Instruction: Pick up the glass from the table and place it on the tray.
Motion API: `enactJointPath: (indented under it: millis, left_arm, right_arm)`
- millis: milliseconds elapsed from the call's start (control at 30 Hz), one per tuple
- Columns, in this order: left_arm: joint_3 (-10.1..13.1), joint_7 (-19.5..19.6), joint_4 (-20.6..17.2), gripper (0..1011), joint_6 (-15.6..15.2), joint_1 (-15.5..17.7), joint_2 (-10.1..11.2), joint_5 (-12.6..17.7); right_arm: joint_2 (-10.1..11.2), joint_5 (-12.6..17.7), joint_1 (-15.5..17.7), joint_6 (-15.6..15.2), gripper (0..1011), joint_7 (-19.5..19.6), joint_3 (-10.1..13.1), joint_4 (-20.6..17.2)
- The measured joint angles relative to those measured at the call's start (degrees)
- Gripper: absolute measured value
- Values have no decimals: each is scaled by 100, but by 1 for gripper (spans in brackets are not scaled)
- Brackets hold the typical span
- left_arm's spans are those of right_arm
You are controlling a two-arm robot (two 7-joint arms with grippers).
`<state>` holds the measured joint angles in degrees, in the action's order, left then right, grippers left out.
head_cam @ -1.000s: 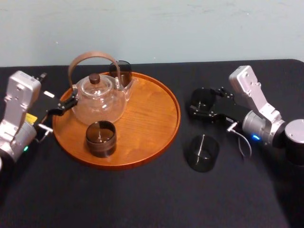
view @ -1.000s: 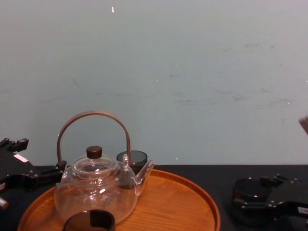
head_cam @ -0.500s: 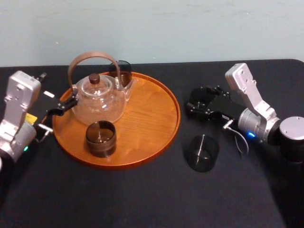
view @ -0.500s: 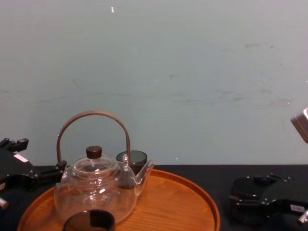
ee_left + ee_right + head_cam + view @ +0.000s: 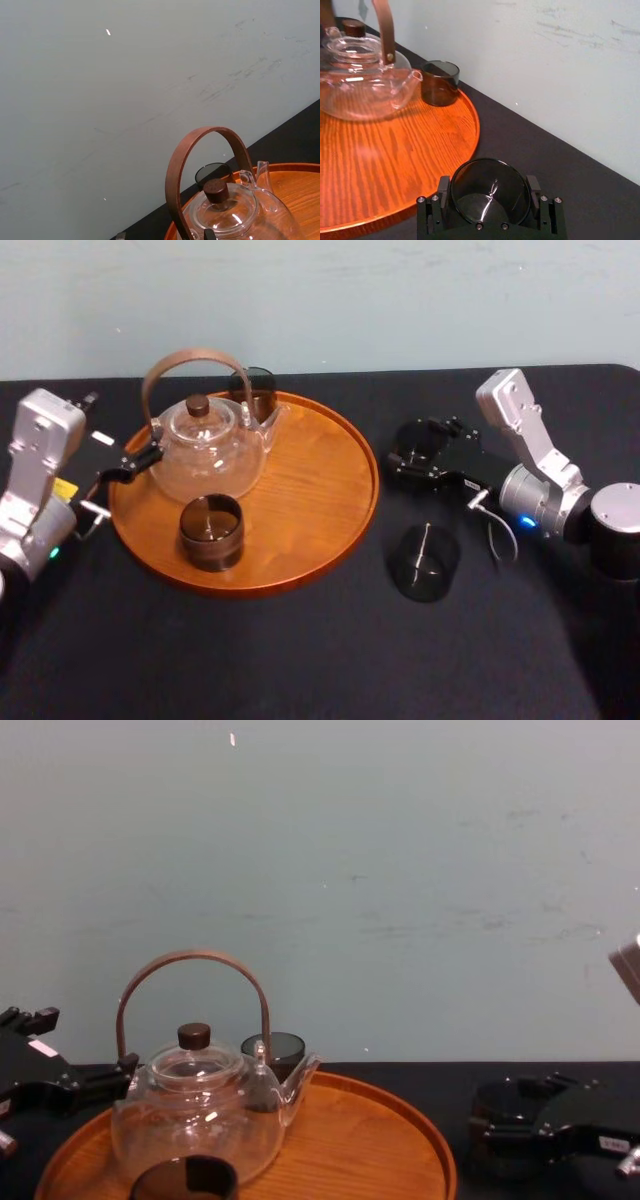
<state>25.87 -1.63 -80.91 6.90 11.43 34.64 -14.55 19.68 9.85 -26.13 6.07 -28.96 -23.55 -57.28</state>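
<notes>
Where the tray's [image 5: 372, 480] right rim curves closest to the right arm, a dark glass [image 5: 490, 190] is seen clamped between the fingers [image 5: 443, 189] of the right gripper [image 5: 425, 462]. The glass is held upright, mouth up, just beside that rim and not over it; a narrow strip of the table [image 5: 300, 660] is left between them. Whether its base is lifted off the cloth cannot be told. A second glass [image 5: 425, 562] is found on the table nearer the robot, close to the gripper but apart from it. On the tray, the left half is taken up by the teapot [image 5: 205, 450], with a front glass [image 5: 211, 531] set near the near rim and a rear glass [image 5: 255, 390] tucked behind the spout by the far rim. The tray's right half is left as bare wood, open from the teapot out to the right rim. The left gripper [image 5: 128, 466] is parked at the tray's left rim, beside the teapot.
</notes>
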Motion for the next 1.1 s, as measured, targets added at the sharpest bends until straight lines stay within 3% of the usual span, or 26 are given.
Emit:
enactJointPath:
  millis: [233, 433, 1100]
  left_arm:
    - [0, 0, 1, 1010, 0, 0, 1, 0]
    - [0, 0, 1, 1009, 0, 0, 1, 0]
    - [0, 1, 1, 1010, 0, 0, 1, 0]
  right_arm:
    - [75, 30, 118, -233, 940, -6, 28, -529]
    - [73, 6, 81, -313, 940, -7, -17, -708]
    - [-396, -55, -635, -267, 940, -271, -347, 89]
